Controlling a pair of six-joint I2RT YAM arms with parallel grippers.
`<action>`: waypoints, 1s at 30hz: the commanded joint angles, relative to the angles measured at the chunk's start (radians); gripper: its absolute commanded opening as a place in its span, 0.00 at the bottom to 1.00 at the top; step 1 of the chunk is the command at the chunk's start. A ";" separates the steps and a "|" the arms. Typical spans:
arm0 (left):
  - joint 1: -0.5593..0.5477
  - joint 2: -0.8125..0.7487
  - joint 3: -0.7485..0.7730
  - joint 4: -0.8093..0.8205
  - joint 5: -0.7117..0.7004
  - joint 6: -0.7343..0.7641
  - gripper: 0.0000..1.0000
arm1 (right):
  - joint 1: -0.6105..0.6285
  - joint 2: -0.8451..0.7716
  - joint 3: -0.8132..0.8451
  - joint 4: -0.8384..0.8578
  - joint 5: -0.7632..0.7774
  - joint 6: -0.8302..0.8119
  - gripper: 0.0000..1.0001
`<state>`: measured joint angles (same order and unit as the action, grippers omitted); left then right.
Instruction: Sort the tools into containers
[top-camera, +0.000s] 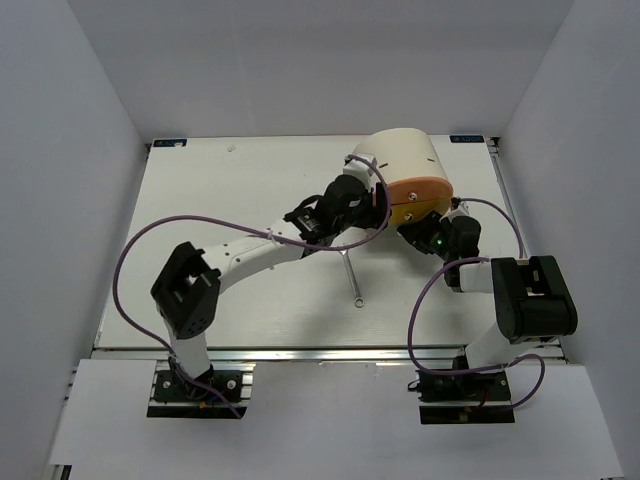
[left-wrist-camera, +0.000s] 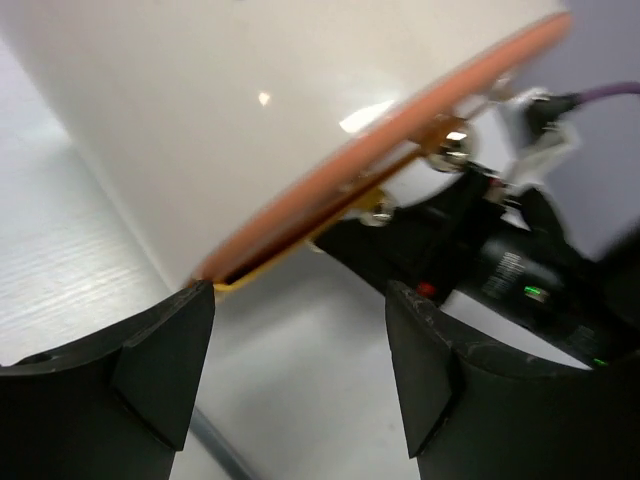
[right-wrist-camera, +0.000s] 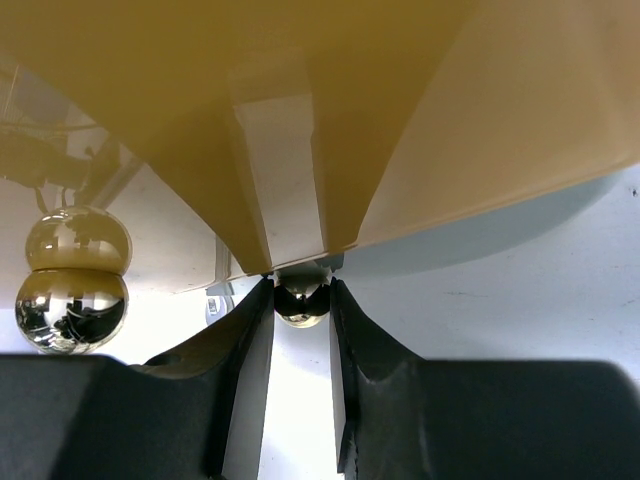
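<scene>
The pale beige drum-shaped box (top-camera: 400, 155) stands at the back right, its orange-yellow drawer front (top-camera: 420, 192) facing the arms. My right gripper (top-camera: 428, 232) is shut on a small metal stud (right-wrist-camera: 300, 298) of the drawer front (right-wrist-camera: 180, 110). My left gripper (top-camera: 372, 207) is open and empty just left of the drawer front; its wrist view shows the box wall (left-wrist-camera: 240, 110) and the orange front's edge (left-wrist-camera: 390, 140) slightly apart from the box. The silver wrench (top-camera: 352, 278) lies on the table in front. No screwdrivers are in view.
White walls enclose the white table (top-camera: 220, 290) on three sides. One more shiny stud sits left of the held one. The right gripper's black body (left-wrist-camera: 520, 270) shows beyond the left fingers (left-wrist-camera: 165, 360). Purple cables loop over both arms.
</scene>
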<state>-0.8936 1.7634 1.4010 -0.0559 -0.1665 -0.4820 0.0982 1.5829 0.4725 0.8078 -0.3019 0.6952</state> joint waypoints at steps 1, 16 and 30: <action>0.004 0.088 0.076 -0.070 -0.103 0.089 0.78 | -0.003 -0.014 -0.014 0.002 -0.008 -0.013 0.07; 0.002 0.171 0.205 -0.145 -0.295 0.247 0.78 | -0.029 -0.032 -0.040 -0.010 -0.028 -0.017 0.07; 0.002 0.191 0.243 -0.122 -0.268 0.243 0.79 | -0.040 -0.115 -0.115 -0.113 -0.086 -0.042 0.16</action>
<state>-0.8936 1.9732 1.6001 -0.2100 -0.4290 -0.2436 0.0643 1.4876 0.3897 0.7696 -0.3611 0.6743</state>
